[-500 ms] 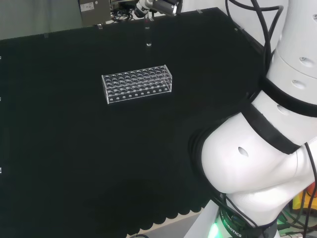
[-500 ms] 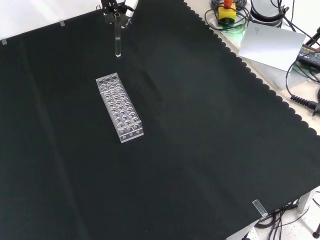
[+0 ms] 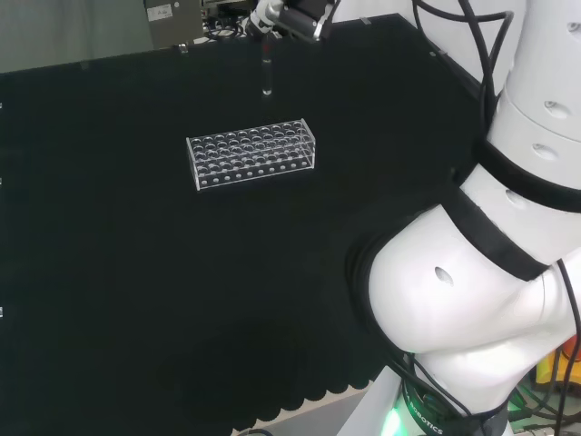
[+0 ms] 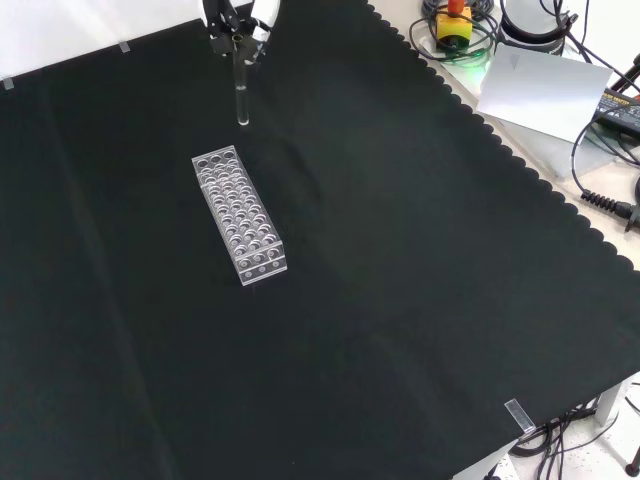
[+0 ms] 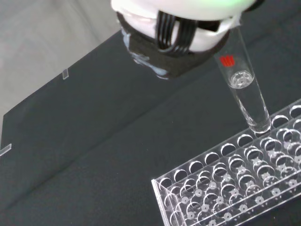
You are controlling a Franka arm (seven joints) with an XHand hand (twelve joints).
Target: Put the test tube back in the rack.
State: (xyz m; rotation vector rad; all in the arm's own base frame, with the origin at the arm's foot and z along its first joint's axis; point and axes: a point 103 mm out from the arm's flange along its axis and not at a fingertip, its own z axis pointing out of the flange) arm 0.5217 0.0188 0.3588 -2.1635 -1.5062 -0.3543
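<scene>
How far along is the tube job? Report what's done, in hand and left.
Done: the hand has the test tube pinched at its top, hanging upright. In hand: it hangs above the cloth just beyond the far end of the clear rack, not over a hole. Left: line up, lower it in, let go.

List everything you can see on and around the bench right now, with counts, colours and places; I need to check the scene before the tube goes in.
test tube: one, clear glass with a red mark near its top, hanging upright from the hand above the cloth, just beyond the rack's far end in the front view
test tube rack: one, clear plastic with many round wells, none plainly filled, on the cloth left of centre in the front view
cloth: one, black, scalloped edge, covering the bench
paper sheet: one, white, off the cloth at the front view's upper right
cables: several, black, beside the sheet
arm: one, white, head view's right
hand: one, black and white, pinching the tube's top
</scene>
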